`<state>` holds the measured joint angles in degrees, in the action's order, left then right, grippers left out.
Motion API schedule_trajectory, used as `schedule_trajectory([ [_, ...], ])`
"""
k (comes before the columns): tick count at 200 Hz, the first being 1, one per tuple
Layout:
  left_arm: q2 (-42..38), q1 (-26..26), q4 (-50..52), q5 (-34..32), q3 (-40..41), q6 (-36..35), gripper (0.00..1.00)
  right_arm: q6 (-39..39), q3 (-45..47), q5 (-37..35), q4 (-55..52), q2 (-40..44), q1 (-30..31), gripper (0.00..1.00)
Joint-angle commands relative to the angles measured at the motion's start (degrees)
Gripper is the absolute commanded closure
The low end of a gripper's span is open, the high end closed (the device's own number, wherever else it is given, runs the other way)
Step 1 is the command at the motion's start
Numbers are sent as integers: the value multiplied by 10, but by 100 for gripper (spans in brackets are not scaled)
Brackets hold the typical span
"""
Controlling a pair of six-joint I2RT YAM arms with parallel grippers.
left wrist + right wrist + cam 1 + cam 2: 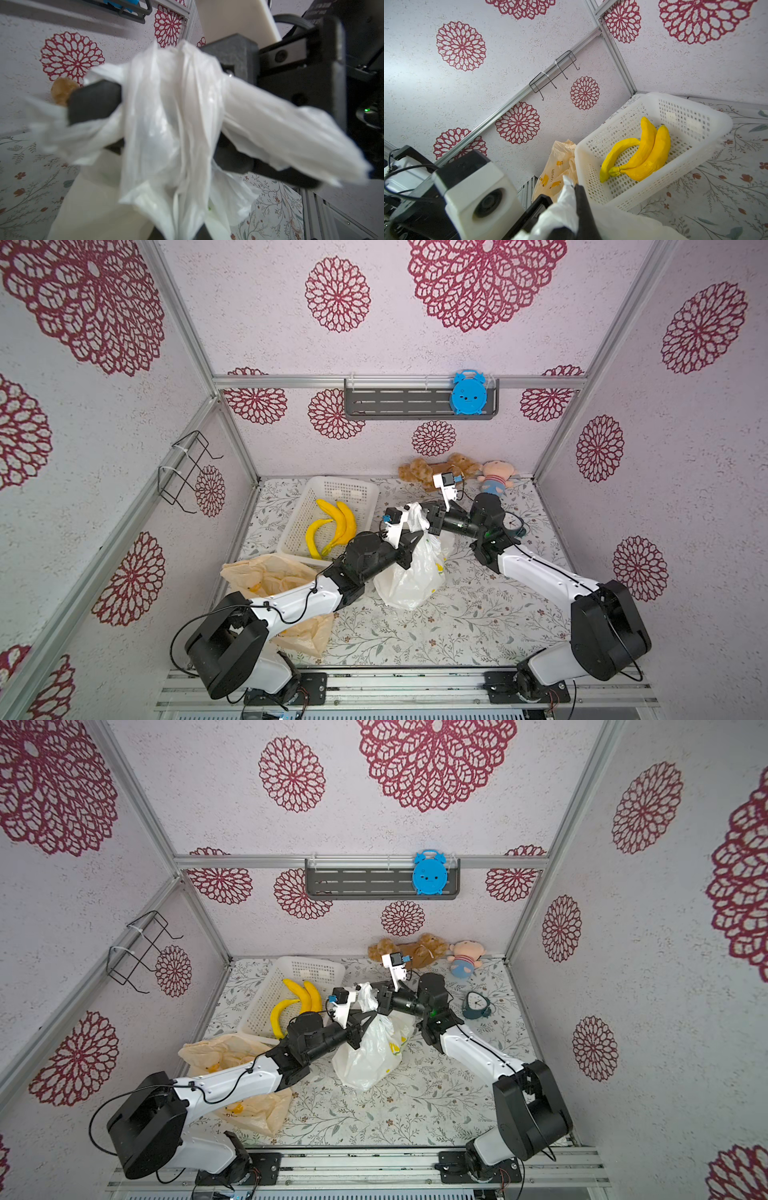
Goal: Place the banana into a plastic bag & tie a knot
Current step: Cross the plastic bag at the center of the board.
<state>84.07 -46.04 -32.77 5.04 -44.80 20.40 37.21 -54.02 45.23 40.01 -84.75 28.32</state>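
Mid counter: white plastic bag point(409, 580), neck gathered & pinched tight in rt pincer point(424, 519). Lt pincer point(413, 539) up against same neck, jaws open just a little. Sth yellow visible thru bag wall. Three bananas point(336, 526) in white basket point(332, 483) nr far-left corner.

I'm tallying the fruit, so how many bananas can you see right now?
3, all in the white basket: first banana and second banana side by side, curved third banana at their stem end. Others may hide inside the white bag or beige bags.
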Motion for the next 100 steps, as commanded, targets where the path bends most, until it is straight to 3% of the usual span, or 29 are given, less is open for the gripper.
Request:
schedule_trajectory([
  [1,20,-9,4,-5,16,-2,70,19,11,38,97,27,4,100],
  [43,17,-8,7,-3,29,1,45,32,36,57,153,29,4,100],
  [100,-60,-9,76,-6,47,7,18,2,55,56,159,19,3,100],
])
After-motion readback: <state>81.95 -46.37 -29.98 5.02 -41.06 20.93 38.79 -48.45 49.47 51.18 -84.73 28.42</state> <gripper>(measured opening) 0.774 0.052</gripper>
